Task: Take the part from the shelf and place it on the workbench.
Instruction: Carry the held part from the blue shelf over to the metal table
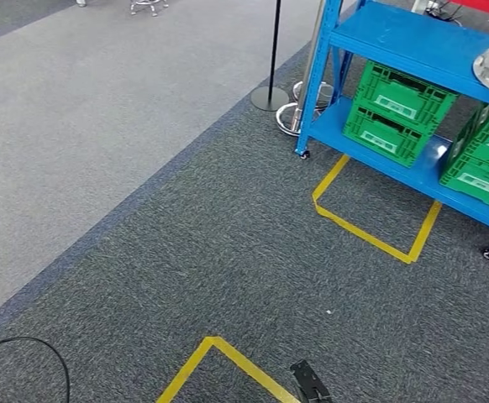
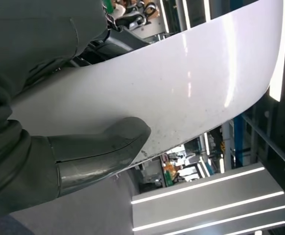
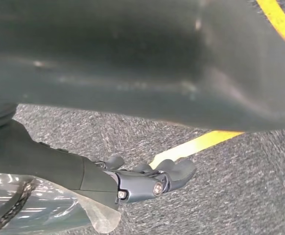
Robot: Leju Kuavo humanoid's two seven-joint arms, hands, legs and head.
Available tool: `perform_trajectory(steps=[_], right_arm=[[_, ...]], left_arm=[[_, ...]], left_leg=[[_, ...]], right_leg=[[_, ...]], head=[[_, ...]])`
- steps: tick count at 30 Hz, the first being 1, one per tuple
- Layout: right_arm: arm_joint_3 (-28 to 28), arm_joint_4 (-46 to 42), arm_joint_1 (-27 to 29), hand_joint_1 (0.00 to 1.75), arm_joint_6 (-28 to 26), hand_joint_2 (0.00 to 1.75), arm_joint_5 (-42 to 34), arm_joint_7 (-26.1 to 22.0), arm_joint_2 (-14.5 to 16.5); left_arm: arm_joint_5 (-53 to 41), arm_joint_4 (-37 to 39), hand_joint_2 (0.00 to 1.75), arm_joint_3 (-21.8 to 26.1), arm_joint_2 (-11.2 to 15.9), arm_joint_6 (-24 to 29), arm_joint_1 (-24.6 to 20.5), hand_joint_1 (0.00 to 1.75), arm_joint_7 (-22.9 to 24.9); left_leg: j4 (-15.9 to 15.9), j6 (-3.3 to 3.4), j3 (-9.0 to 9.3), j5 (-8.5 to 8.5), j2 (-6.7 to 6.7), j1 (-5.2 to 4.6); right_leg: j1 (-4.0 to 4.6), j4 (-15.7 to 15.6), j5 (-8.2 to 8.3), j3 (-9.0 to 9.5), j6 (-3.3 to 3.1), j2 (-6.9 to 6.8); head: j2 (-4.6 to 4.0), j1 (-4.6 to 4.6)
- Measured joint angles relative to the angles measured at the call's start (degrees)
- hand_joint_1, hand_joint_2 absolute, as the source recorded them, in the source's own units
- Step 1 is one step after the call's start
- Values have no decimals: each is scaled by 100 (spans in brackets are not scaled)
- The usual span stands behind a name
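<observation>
Close against the left hand (image 2: 59, 161), its thick thumb presses on a large white curved panel (image 2: 178, 83), so this hand grips the part. Just above the grey carpet (image 3: 225, 196) and a yellow tape line (image 3: 193, 146), the right hand (image 3: 148, 178) hangs with fingers extended, holding nothing. Farther off stands the blue shelf (image 1: 381, 38) with green crates (image 1: 394, 109).

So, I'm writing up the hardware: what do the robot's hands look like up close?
The left hand has a grey ribbed cover and a thick, smooth grey thumb. The right hand is dark grey with slim dark fingers jointed by small silver screws.
</observation>
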Motion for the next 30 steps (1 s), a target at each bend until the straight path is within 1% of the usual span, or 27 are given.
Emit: perform_trajectory(steps=[1,2,3,4,5,6,7,9,10,11,12,13,14,15,16,17,18,20,21,22,23,24,25,27,28,29,30], right_arm=[[2,-1,9,0,0,0,-10,-1,0],[3,-2,13,0,0,0,-17,-2,0],[5,-4,12,0,0,0,-21,-5,0],[6,-5,9,0,0,0,-26,-9,0],[8,-7,6,0,-1,0,-31,-14,1],[9,-7,5,0,-1,0,-35,-17,2],[11,-7,5,0,-1,0,-40,-20,3],[19,-7,4,0,-2,0,-46,-22,8],[25,-8,0,0,-3,0,-50,-25,12],[31,-10,-3,0,-7,0,-56,-31,17],[37,-13,-3,0,-12,0,-65,-37,22],[42,-14,5,0,-25,0,-80,-44,25],[44,-15,21,0,-47,0,-102,-52,26],[45,-17,43,0,-76,0,-127,-61,26],[44,-20,67,0,-115,0,-159,-77,25],[44,-26,85,0,-156,0,-189,-99,25],[43,-32,96,0,-200,0,-220,-131,24],[43,-48,100,0,-254,0,-278,-215,4],[44,-55,94,0,-246,0,-301,-255,-24],[45,-62,88,0,-216,0,-315,-288,-61],[46,-71,80,0,-180,0,-322,-311,-104],[49,-85,71,0,-147,0,-326,-322,-140],[55,-107,57,0,-122,0,-328,-329,-178],[83,-151,9,0,-83,0,-332,-315,-244],[107,-167,-15,0,-63,0,-332,-295,-273],[133,-177,-32,0,-44,0,-333,-267,-298],[160,-186,-42,0,-26,0,-334,-237,-321]], left_arm=[[-17,0,175,12,-13,-16,-3,175,8],[-31,0,175,27,-23,-26,-7,175,15],[-44,0,175,42,-33,-34,-15,175,17],[-56,0,175,53,-41,-42,-24,175,17],[-68,0,175,58,-48,-49,-40,175,18],[-76,0,175,60,-57,-55,-53,175,19],[-81,0,175,62,-64,-59,-63,175,19],[-86,-1,175,87,-69,-62,-66,175,21],[-88,-2,175,107,-68,-64,-62,175,21],[-92,-3,175,124,-67,-67,-70,175,22],[-97,-5,175,134,-69,-74,-85,175,24],[-107,-6,175,136,-80,-85,-97,175,27],[-124,-7,175,132,-94,-96,-109,175,37],[-158,-7,175,124,-115,-105,-110,175,55],[-212,-10,175,104,-139,-103,-105,175,78],[-279,-16,175,71,-159,-83,-105,175,102],[-363,-28,175,17,-179,-41,-111,175,125],[-527,-59,175,-160,-204,106,-153,175,164],[-598,-74,175,-284,-212,196,-188,175,180],[-651,-86,175,-415,-215,287,-219,175,190],[-690,-98,175,-537,-215,371,-239,175,193],[-718,-115,175,-641,-211,448,-245,175,190],[-744,-139,175,-727,-206,519,-239,175,184],[-786,-202,175,-889,-194,647,-237,175,161],[-803,-232,175,-979,-192,705,-232,175,148],[-815,-256,175,-1066,-190,754,-222,175,134],[-828,-275,175,-1145,-191,794,-200,175,121]], left_leg=[[3,2,0,0,-73,-11],[5,3,4,-1,-146,-20],[7,2,13,-1,-221,-25],[8,-1,17,-1,-291,-23],[19,-14,12,-5,-358,-29],[24,-38,-3,-1,-423,-23],[24,-74,-28,9,-488,-10],[12,-161,-70,41,-617,23],[35,-192,-91,29,-587,26],[136,-216,-140,-37,-481,19],[359,-236,-241,-170,-319,13],[692,-256,-394,-347,-127,7],[1079,-278,-574,-526,-2,14],[1402,-297,-724,-645,69,25],[1560,-309,-793,-662,105,35],[1494,-315,-753,-569,129,40],[1207,-313,-599,-388,167,43],[429,-272,-190,-74,399,6],[168,-226,-60,-3,500,-22],[46,-176,-9,1,564,-54],[35,-125,-17,-13,549,-83],[27,-78,-30,-5,477,-83],[9,-43,-29,4,420,-78],[-28,26,-20,29,313,-55],[-34,50,-19,35,260,-49],[-34,69,-24,35,199,-50],[-33,78,-26,35,127,-53]], right_leg=[[2,115,48,-98,-18,17],[5,2,204,-89,-41,35],[8,-315,440,21,-73,81],[11,-721,671,178,-109,196],[2,-1095,826,332,-137,326],[2,-1350,908,452,-151,427],[7,-1467,920,511,-156,486],[14,-1522,932,558,-172,391],[10,-1553,954,573,-197,324],[1,-1589,974,593,-226,250],[-4,-1618,987,611,-249,169],[11,-1624,983,622,-266,87],[23,-1625,973,626,-278,3],[34,-1623,962,630,-281,-82],[41,-1622,950,635,-282,-161],[44,-1621,937,644,-278,-236],[46,-1621,921,662,-266,-306],[68,-1617,880,705,-225,-434],[84,-1613,861,718,-197,-492],[99,-1608,846,726,-168,-549],[109,-1608,837,731,-142,-606],[104,-1611,826,742,-114,-655],[95,-1594,793,736,-82,-619],[69,-1306,597,598,-33,-352],[57,-972,428,429,-21,-173],[50,-562,255,223,-19,-63],[49,-179,132,14,-16,-12]], head=[[0,-1],[0,-1],[0,0],[0,0],[0,-4],[0,-4],[0,-5],[0,-3],[0,-7],[0,-20],[0,-34],[0,-47],[0,-58],[0,-58],[0,-58],[0,-59],[0,-59],[0,-62],[0,-59],[0,-59],[0,-58],[0,-56],[0,-58],[0,-40],[0,-32],[0,-22],[0,-20]])
